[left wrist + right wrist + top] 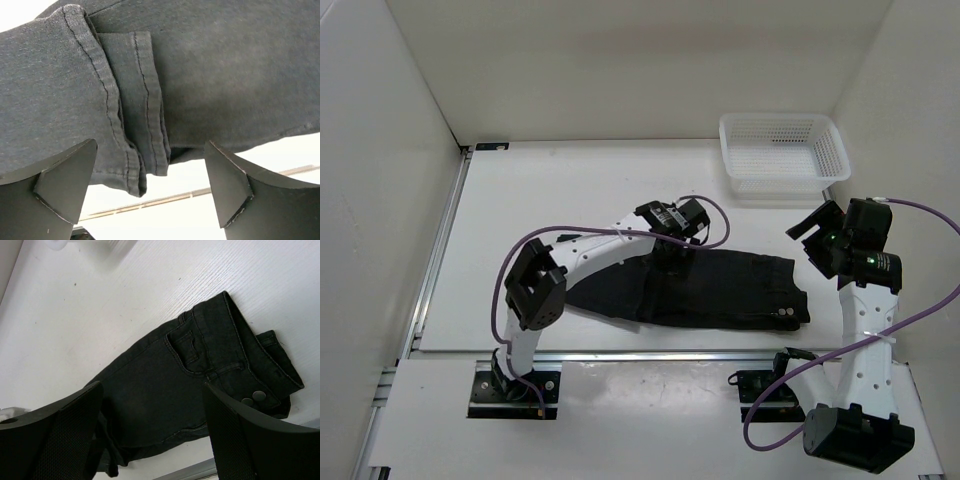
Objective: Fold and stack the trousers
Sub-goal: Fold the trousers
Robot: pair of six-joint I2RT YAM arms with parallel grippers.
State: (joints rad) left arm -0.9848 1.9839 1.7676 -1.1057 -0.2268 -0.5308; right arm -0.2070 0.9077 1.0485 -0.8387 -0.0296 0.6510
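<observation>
The black trousers (705, 290) lie folded on the white table, waistband with two small buttons (787, 314) to the right. In the left wrist view the leg hems (132, 125) rest on the main cloth just ahead of the fingers. My left gripper (672, 245) hovers over the trousers by the leg hems, jaws wide open (150, 195), nothing between them. My right gripper (810, 238) hangs open above the table beyond the waistband end. Its view looks down on the trousers (165, 390) and the waistband buttons (252, 397), its gripper (152, 437) holding nothing.
A white mesh basket (782, 150) stands at the back right of the table. White walls close in the left, back and right sides. An aluminium rail (650, 353) runs along the near edge in front of the arm bases.
</observation>
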